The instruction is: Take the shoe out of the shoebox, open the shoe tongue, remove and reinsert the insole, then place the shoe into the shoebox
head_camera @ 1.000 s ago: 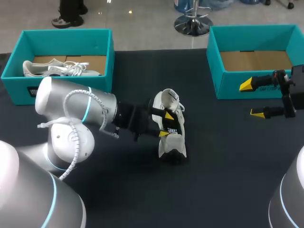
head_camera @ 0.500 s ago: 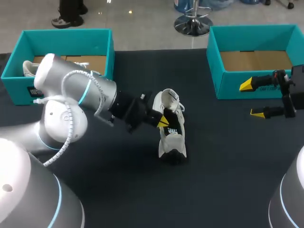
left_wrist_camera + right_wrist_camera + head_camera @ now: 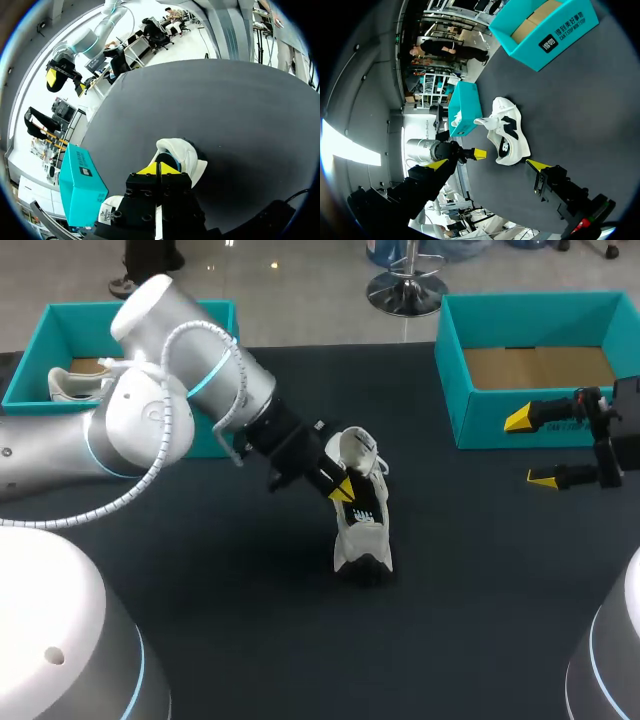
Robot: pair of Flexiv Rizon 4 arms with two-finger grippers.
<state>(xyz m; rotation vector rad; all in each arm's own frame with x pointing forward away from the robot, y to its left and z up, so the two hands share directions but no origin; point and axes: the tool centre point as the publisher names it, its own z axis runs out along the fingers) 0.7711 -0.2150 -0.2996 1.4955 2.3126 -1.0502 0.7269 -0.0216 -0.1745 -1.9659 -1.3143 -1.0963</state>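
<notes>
At the far left stands a teal shoebox [image 3: 140, 330] with a white shoe [image 3: 75, 385] lying inside it. Your left arm [image 3: 170, 400] comes in from that side, passes in front of the box and reaches down toward the middle of the table [image 3: 480, 590]. Your left gripper [image 3: 343, 492] has its two yellow tips pressed together. They sit right at the open top of the task shoe [image 3: 362, 530]. You cannot tell if they pinch any part of it.

The task shoe is white with black marks. It lies out on the dark table, in the middle, between the two boxes and in neither one. Its heel points toward you and its toe points away.

Farther right is the second teal shoebox [image 3: 480, 420], and you can see its brown floor. Your right gripper [image 3: 530, 449] hangs just in front of that box, well apart from the shoe. Its fingers are spread wide and hold nothing.
</notes>
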